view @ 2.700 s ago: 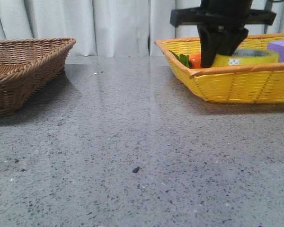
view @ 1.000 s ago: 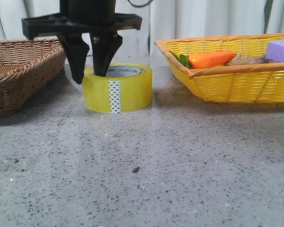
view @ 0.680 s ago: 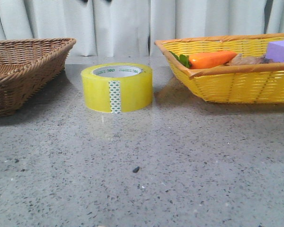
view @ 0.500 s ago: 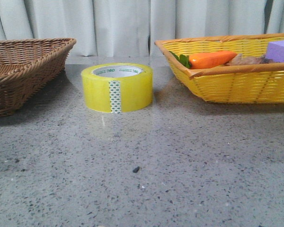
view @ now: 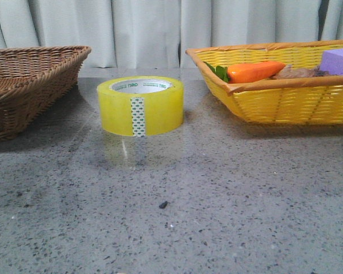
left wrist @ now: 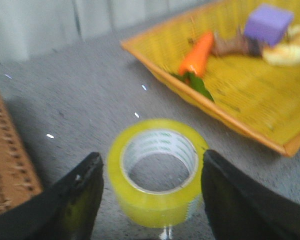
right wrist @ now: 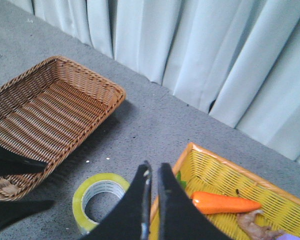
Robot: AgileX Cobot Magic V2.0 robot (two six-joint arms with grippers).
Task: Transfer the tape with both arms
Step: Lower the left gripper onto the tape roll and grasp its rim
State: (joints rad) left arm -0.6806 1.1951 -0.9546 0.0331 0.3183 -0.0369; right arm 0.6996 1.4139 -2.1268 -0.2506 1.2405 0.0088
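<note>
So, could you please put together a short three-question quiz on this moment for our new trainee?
1. True or false: the tape lies inside the yellow basket.
2. Multiple choice: how does the left gripper stand? A) shut on the roll B) open, one finger on each side of the roll C) out of every view
3. Fill the gap: in the right wrist view, the right gripper has its fingers nearly ____.

Key
1. False: it stands on the table, between the brown basket and the yellow one.
2. B
3. Closed, and nothing is held; the carrot lies in the yellow basket.
</note>
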